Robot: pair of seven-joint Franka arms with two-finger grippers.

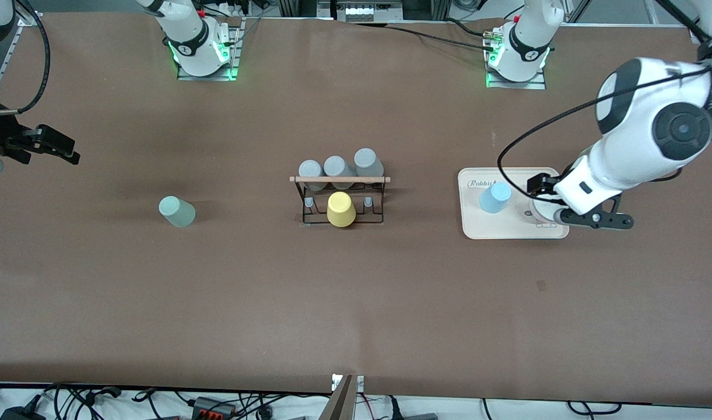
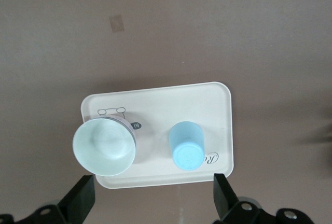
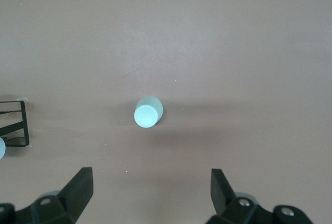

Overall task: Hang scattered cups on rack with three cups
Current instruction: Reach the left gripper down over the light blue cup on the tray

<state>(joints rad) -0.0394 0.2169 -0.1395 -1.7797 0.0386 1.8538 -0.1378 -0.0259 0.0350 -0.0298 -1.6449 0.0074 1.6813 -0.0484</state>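
Observation:
A pale mint green cup (image 1: 176, 211) (image 3: 148, 112) stands upside down on the table toward the right arm's end. A light blue cup (image 1: 495, 197) (image 2: 187, 145) stands upside down on the beige tray (image 1: 510, 228) (image 2: 171, 99). The black wire rack (image 1: 339, 198) with a wooden rod sits mid-table, and its corner (image 3: 15, 125) shows in the right wrist view. My left gripper (image 1: 595, 220) (image 2: 153, 198) hangs open over the tray, holding nothing. At the table's edge on the right arm's end, my right gripper (image 1: 52, 146) (image 3: 150, 193) is up in the air, open and empty.
Three grey cups (image 1: 337, 168) and a yellow cup (image 1: 340, 209) hang on the rack. An upright white cup (image 2: 104, 146) with a mint inside stands on the tray beside the blue one, mostly hidden under the left gripper in the front view.

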